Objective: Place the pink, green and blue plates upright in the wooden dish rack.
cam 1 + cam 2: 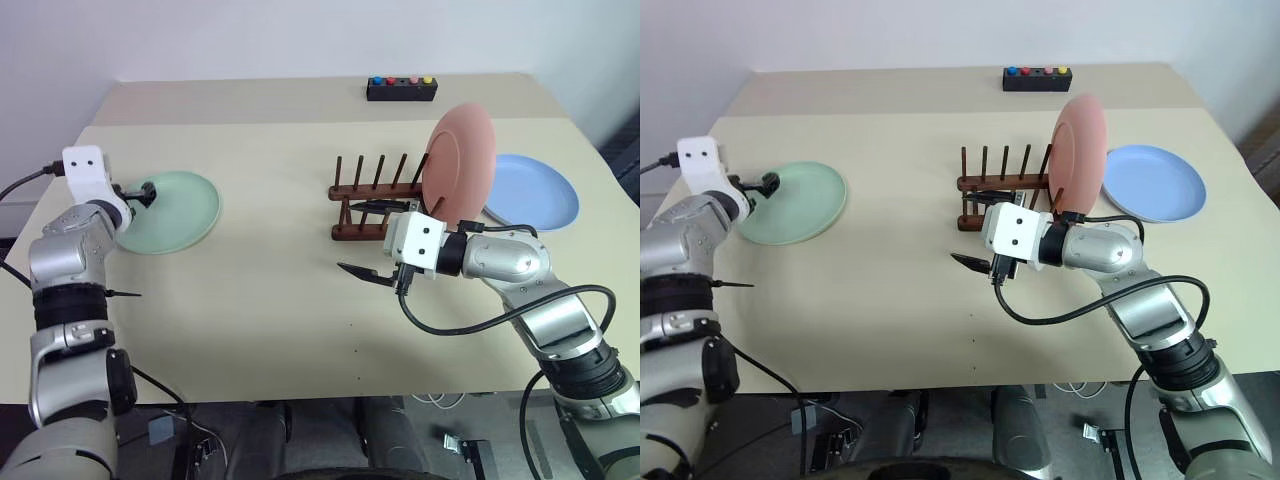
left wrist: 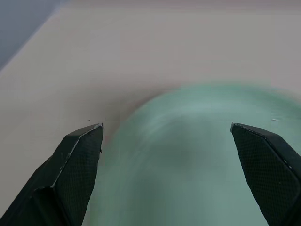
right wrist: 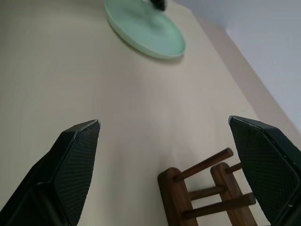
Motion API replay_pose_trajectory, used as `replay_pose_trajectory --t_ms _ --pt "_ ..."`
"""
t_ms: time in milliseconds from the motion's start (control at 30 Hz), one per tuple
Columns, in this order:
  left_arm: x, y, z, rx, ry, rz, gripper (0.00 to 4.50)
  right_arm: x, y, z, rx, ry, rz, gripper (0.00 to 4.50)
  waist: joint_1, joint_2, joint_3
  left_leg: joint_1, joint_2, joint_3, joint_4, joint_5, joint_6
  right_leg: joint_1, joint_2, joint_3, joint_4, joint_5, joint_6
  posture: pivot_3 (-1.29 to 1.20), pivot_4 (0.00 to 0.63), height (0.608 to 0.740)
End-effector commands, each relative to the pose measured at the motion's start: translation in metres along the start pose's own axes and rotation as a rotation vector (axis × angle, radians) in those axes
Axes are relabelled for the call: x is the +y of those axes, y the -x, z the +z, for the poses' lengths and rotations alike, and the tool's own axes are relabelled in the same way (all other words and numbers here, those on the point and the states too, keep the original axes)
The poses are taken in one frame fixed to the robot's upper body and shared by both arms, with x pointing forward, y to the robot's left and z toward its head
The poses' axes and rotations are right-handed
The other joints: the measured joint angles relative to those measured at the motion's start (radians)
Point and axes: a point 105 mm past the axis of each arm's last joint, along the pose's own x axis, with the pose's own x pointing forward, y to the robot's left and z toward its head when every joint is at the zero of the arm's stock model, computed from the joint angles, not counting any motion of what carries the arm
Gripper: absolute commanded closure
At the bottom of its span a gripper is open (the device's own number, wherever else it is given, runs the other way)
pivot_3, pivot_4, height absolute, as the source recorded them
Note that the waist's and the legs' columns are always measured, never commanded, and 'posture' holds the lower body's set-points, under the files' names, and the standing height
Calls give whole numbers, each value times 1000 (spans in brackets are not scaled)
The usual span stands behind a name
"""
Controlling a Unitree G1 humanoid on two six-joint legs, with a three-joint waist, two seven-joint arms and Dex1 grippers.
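Note:
The pink plate (image 1: pixel 460 160) stands upright in the right end of the wooden dish rack (image 1: pixel 372 190). Left of the rack, the green plate (image 1: pixel 180 210) lies flat on the table. My left gripper (image 1: pixel 145 193) is open at that plate's left rim, and its fingers (image 2: pixel 80 160) straddle the rim in the left wrist view. The blue plate (image 1: pixel 535 192) lies flat to the right of the rack. In front of the rack my right gripper (image 1: pixel 368 238) is open and empty, pointing left.
A black box with coloured buttons (image 1: pixel 401 89) sits at the far edge of the beige table (image 1: pixel 280 310). The rack's left slots, seen as pegs (image 3: pixel 202 188) in the right wrist view, hold nothing.

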Motion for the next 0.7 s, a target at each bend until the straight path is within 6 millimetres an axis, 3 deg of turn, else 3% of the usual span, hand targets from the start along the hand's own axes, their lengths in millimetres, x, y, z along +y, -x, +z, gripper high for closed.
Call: replay_pose_trajectory --t_ms 33,267,367,600,700 --pt "17 -3 7 19 4 64 80 -7 4 9 -20 40 -42 0 0 -1 0 0 0 0 0 0 0 0 0 0 0 0 0 0 150 740" --pt "10 -13 -12 129 9 31 80 -2 10 5 -3 26 -69 0 3 -2 0 0 0 0 0 0 0 0 0 0 0 0 0 0 150 740" --pt "8 -15 -10 114 29 17 929 -1 11 4 4 23 -79 0 0 -2 0 0 0 0 0 0 0 0 0 0 1 0 0 0 150 740" --pt "8 -14 -1 52 91 26 4457 -2 12 1 15 25 -92 0 0 -2 0 0 0 0 0 0 0 0 0 0 1 0 0 0 150 740" --pt "6 -12 7 -1 115 23 4457 -3 12 1 13 28 -93 0 0 -2 -1 0 0 0 1 1 -1 0 0 0 1 0 0 0 150 740"
